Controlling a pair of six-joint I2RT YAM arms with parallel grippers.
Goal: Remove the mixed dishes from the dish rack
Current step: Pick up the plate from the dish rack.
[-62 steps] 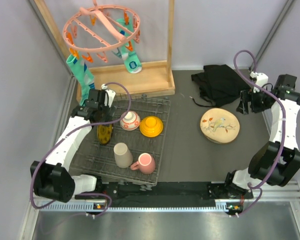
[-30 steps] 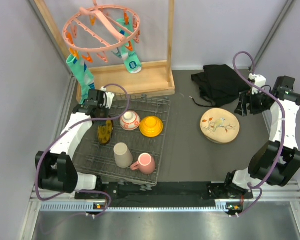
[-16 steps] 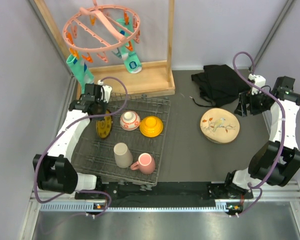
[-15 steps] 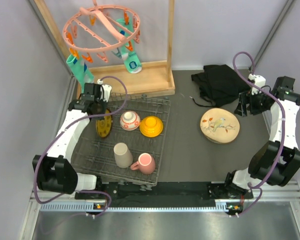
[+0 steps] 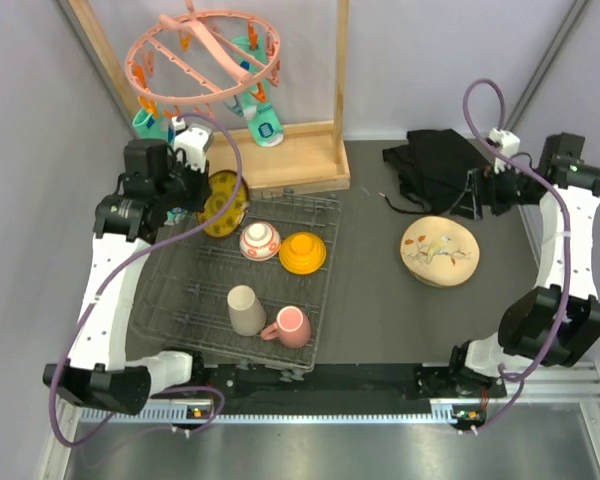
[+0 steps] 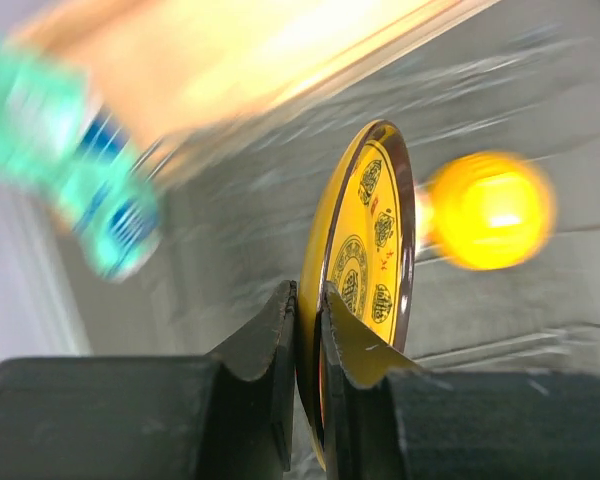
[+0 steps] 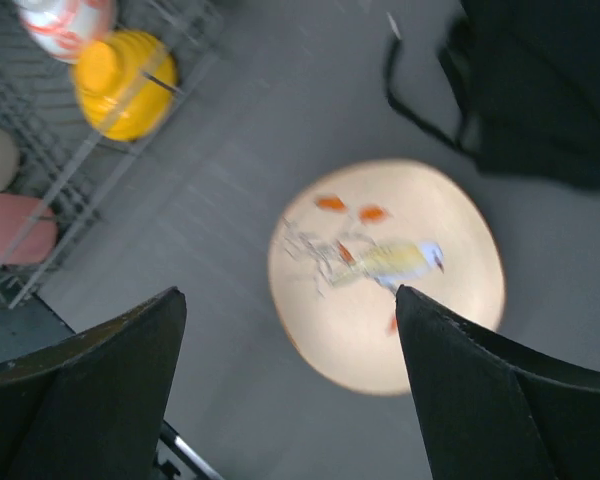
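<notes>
Left gripper (image 6: pixel 305 322): fingers pinched tight on the rim of the small yellow patterned plate (image 5: pixel 223 202). The plate is held on edge in the air over the far left edge of the dish rack (image 5: pixel 170 300), near the wooden frame (image 5: pixel 290 165).

In the rack: red-white bowl (image 5: pixel 260 240) and orange bowl (image 5: pixel 302 253) side by side. Beige cup (image 5: pixel 246 310) and pink mug (image 5: pixel 290 326) sit nearer the arm bases.

Right gripper (image 7: pixel 285 300): jaws wide apart, nothing in them, hanging above the table near the cream bird-painted plate (image 5: pixel 439 251). That plate lies flat, right of the rack, with a black cloth (image 5: pixel 445 165) just beyond.
</notes>
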